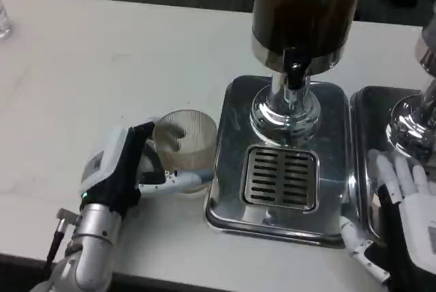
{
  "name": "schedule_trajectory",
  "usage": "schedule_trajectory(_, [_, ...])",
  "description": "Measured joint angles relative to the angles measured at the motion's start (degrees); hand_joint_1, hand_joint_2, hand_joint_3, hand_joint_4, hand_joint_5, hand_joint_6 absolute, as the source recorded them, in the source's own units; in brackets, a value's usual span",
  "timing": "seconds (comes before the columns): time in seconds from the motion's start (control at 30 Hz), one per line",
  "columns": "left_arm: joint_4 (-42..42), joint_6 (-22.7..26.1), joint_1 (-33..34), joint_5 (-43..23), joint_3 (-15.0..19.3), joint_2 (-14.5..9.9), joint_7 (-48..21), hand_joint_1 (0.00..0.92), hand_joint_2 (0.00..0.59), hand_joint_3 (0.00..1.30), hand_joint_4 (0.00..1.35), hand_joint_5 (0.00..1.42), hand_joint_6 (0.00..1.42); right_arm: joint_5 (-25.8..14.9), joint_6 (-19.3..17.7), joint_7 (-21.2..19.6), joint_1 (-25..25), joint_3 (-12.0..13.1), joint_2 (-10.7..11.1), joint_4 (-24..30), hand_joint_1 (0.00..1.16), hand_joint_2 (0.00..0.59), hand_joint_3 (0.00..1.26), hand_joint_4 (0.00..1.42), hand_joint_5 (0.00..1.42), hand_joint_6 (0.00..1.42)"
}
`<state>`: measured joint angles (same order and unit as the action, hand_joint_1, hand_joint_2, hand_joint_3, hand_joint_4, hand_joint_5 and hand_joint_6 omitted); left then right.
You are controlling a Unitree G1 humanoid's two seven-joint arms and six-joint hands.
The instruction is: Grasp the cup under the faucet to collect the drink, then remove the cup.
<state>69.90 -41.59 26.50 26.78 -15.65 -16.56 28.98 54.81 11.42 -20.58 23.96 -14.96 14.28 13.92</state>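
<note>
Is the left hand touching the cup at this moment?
Touching. The head view shows the left hand wrapped around the cup: fingers visible through its ribbed wall on the far side, the thumb lying against its base.

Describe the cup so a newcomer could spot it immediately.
Start at the steel drip tray under the dark dispenser. Just off its left edge, on the white table, stands the cup, gripped by the left hand. It alone is clear, ribbed plastic.
</note>
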Motion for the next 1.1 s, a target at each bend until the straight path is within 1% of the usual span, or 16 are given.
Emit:
schedule_trajectory(0.1, [0.00, 0.32, -0.29, 1.00, -0.44, -0.06, 2.75, 0.765, 0.000, 0.87, 1.03, 1.16, 1.22, -0.02, -0.02, 0.00, -0.23, 0.00, -0.02, -0.02, 0.25, 0.461, 0.05, 0.00, 0.00, 0.06])
schedule_trajectory(0.2, [-0.02, 0.52, -0.51, 2.03, -0.86, -0.12, 5.47, 0.753, 0.000, 0.91, 1.07, 1.20, 1.26, -0.12, -0.04, 0.00, -0.43, 0.02, -0.03, -0.06, 0.24, 0.454, 0.05, 0.00, 0.00, 0.07])
schedule_trajectory(0.4, [-0.06, 0.65, -1.07, 3.34, -1.02, -0.25, 8.87, 0.742, 0.000, 0.93, 1.09, 1.20, 1.28, -0.16, -0.04, 0.00, -0.57, 0.04, -0.15, -0.20, 0.24, 0.453, 0.05, 0.00, 0.00, 0.07])
schedule_trajectory(0.6, [-0.21, 0.65, -1.10, 3.34, -0.97, -0.51, 9.49, 0.726, 0.000, 0.93, 1.10, 1.22, 1.30, -0.17, -0.10, -0.02, -0.85, 0.19, -0.17, -0.28, 0.24, 0.453, 0.05, 0.00, 0.00, 0.08])
schedule_trajectory(0.73, [-1.09, 0.48, -1.11, 3.33, -0.91, -0.52, 9.68, 0.700, 0.000, 0.92, 1.09, 1.21, 1.29, -0.18, -0.14, -0.04, -1.10, 0.27, -0.19, -0.32, 0.24, 0.453, 0.05, 0.00, 0.00, 0.08])
schedule_trajectory(0.87, [-2.66, -0.51, -1.19, 3.33, -0.82, -0.55, 9.83, 0.695, 0.000, 0.92, 1.08, 1.20, 1.29, -0.16, -0.15, -0.12, -1.10, 0.37, -0.20, -0.32, 0.24, 0.453, 0.05, 0.00, 0.00, 0.08])
schedule_trajectory(1.0, [-5.99, -2.74, -1.19, 3.35, -0.84, -0.56, 9.82, 0.679, 0.000, 0.91, 1.08, 1.20, 1.29, -0.16, -0.14, -0.19, -1.11, 0.70, -0.22, -0.32, 0.24, 0.453, 0.05, 0.00, 0.00, 0.08])
schedule_trajectory(1.1, [-7.02, -3.07, -1.19, 3.78, -1.02, -0.55, 9.81, 0.677, 0.000, 0.90, 1.07, 1.20, 1.29, -0.16, -0.12, -0.19, -1.09, 0.79, -0.26, -0.31, 0.24, 0.453, 0.05, 0.00, 0.00, 0.08])
